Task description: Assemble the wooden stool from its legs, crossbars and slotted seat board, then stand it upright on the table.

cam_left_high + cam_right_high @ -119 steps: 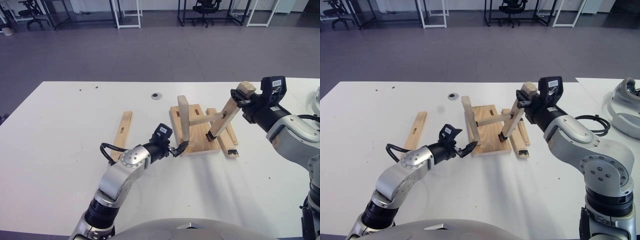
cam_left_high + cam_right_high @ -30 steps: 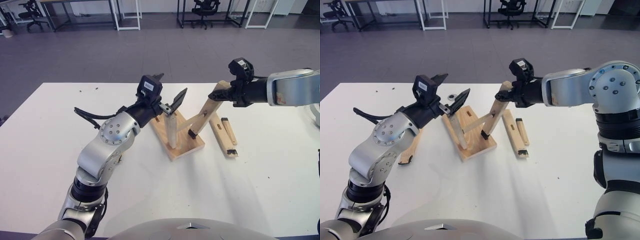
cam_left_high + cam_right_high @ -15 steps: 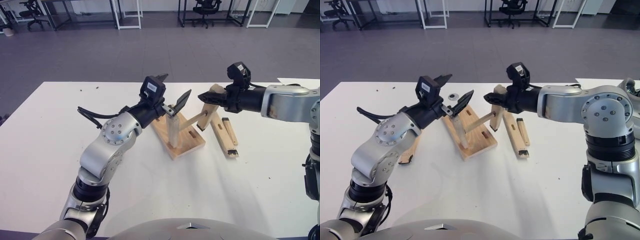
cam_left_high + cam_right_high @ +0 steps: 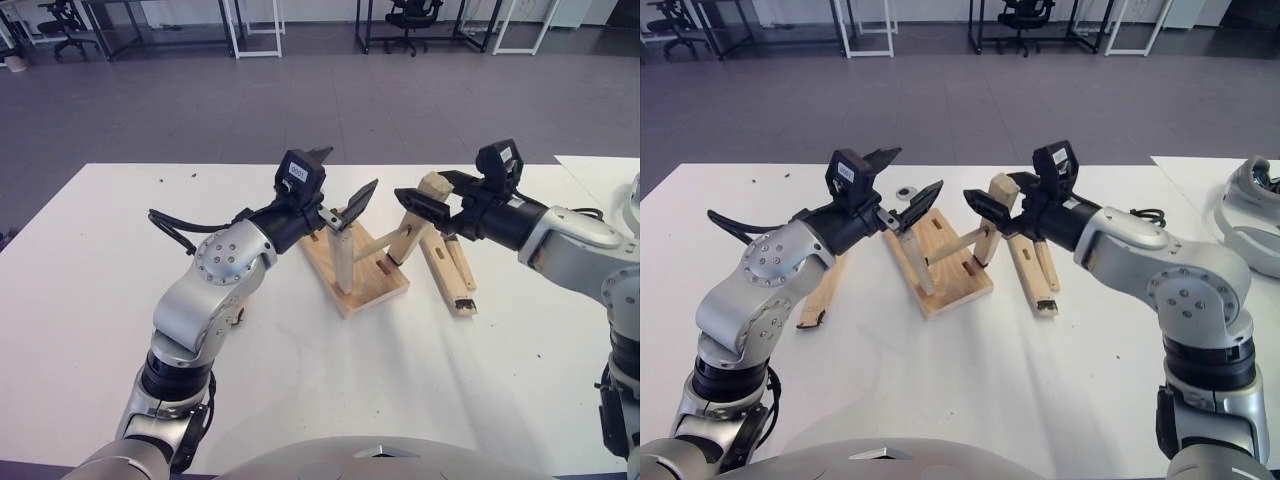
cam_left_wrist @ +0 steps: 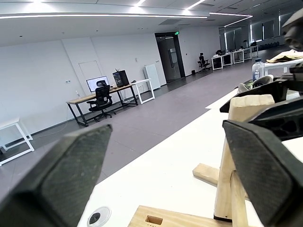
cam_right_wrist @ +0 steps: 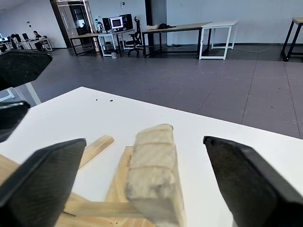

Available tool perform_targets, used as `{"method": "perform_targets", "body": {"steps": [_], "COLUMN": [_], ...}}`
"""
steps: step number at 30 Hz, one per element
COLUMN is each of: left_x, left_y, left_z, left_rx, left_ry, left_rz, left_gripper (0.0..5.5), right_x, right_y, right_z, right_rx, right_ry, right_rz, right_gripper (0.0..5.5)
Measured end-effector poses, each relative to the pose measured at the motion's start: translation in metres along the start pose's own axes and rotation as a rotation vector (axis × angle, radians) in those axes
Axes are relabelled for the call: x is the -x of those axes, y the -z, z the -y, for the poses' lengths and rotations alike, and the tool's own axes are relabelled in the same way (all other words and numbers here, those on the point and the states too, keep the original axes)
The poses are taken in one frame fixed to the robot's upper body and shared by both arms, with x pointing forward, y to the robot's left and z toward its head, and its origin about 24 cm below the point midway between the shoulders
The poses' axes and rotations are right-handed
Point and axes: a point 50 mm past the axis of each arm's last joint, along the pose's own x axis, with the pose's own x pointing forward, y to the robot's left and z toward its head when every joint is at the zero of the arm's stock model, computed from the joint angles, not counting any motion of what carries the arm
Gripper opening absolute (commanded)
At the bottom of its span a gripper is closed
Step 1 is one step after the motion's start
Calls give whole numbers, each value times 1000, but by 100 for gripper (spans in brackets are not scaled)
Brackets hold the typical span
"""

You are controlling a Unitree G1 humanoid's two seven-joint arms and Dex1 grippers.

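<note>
Right tool released from the tilted leg.
We note that the right tool [image 4: 420, 186], clenched on the tilted leg [image 4: 408, 228] half a second ago, now stands spread about its top. The left tool [image 4: 352, 167] remains spread above the upright leg [image 4: 343, 262]. Both legs, joined by a crossbar [image 4: 374, 240], rest on the seat board [image 4: 368, 290] mid-worktop [image 4: 100, 260].

The white worktop [image 4: 90, 260] carries a pale slotted wooden seat board [image 4: 372, 290] lying flat, two loose wooden bars [image 4: 450, 280] just beside it, another flat wooden bar [image 4: 827, 283] well apart, and a small round grey disc [image 4: 905, 192].
</note>
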Motion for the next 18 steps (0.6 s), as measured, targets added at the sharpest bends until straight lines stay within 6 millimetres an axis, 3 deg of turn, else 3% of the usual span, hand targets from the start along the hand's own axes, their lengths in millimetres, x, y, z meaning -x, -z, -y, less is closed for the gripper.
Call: {"method": "perform_targets", "body": {"steps": [5,14,18], "left_x": [1,0,-1], "left_y": [1,1,2], "left_z": [-2,-2,-3], "left_rx": [-1,-4,-5], "left_ry": [-6,3,5], "left_rz": [-4,-6,-1], "left_gripper": [429,429,429], "right_x": [10,-3,-6], "right_y": [18,19,17], "right_z": [1,0,0], "right_rx": [-78,-99,-64], "right_ry": [66,55,56], "right_rz": [90,133,121], "right_gripper": [319,151,129]}}
